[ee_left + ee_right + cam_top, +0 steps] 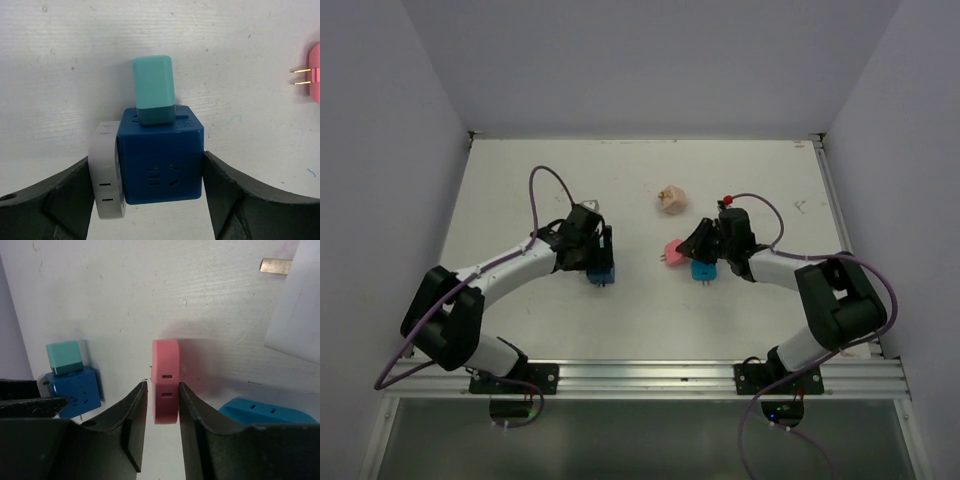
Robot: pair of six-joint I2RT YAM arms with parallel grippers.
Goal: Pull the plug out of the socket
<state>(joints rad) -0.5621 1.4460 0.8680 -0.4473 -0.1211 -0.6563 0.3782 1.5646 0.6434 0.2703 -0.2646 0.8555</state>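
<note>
A dark blue cube socket [162, 160] sits on the table with a teal plug [154, 90] pushed into its far face and a white plug [106, 172] on its left side. My left gripper [150, 167] is shut across it, one finger on the white plug and the other on the cube's right face; it also shows in the top view [597, 256]. My right gripper [163, 386] straddles a pink plug [165, 382]. Its right finger touches the plug, and its left finger stands a little clear. The pink plug's prongs [299, 76] are bare.
A light blue socket block [265, 412] lies just right of the pink plug, near my right gripper [695, 246]. A pale plug [672, 200] with a brass prong lies farther back. The side walls stand well away.
</note>
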